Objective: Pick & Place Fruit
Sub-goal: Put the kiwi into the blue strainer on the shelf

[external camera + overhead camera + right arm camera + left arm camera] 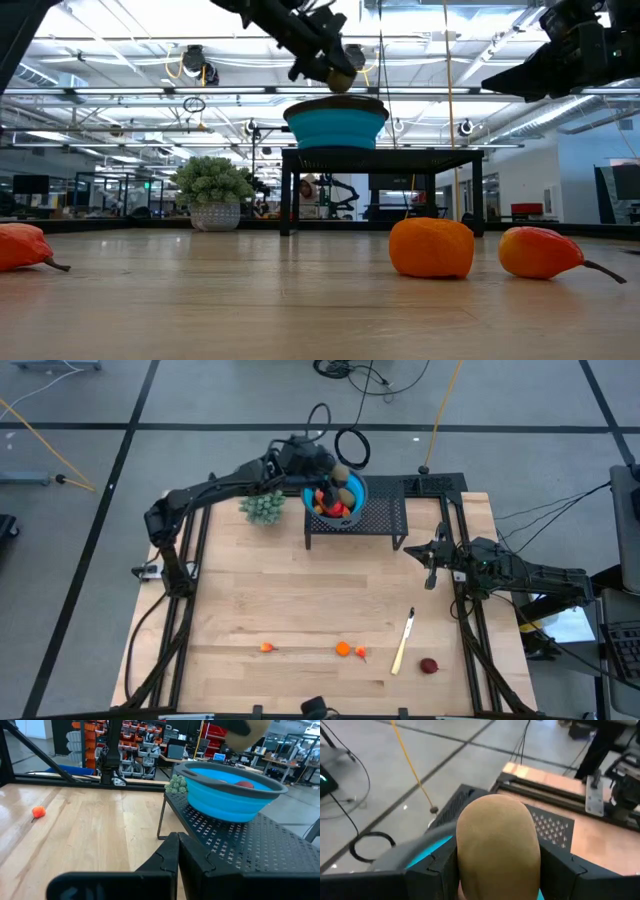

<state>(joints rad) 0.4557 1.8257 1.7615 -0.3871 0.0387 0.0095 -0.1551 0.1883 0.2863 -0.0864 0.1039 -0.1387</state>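
Fingers, left: left gripper point(495, 870) is clamping a tan-olive oval toy fruit point(496, 842) between its two dark fingers point(436, 870), hovering just above the round blue bowl point(352, 500).
Fingers, right: right gripper point(432, 565) is sitting pressed shut on nothing, waiting above the right edge of the wooden table point(300, 610), well apart from the bowl.
Bowl: it is standing on a black perforated metal stand point(385, 520) at the back of the table — red and orange pieces are already lying inside.
Fruit left on the table: a small orange piece point(266, 648), two more orange pieces point(343, 650) close together, and a dark red round fruit point(429, 666) are lying along the near edge.
Other things: a pale stick-like utensil point(404, 643) is lying near the dark red fruit; a bushy pale-green plant ball point(262, 508) is sitting just beside the stand.
Step, by my judgement: placing — the oval fruit is being held over the bowl, not yet let go.
Risk: the oval fruit seems to be hanging nearer the bowl's back rim than its centre, so a release here could be striking the rim or bouncing off the pile and rolling off the stand.
Second risk: descending too far could be nudging the light bowl across the stand.
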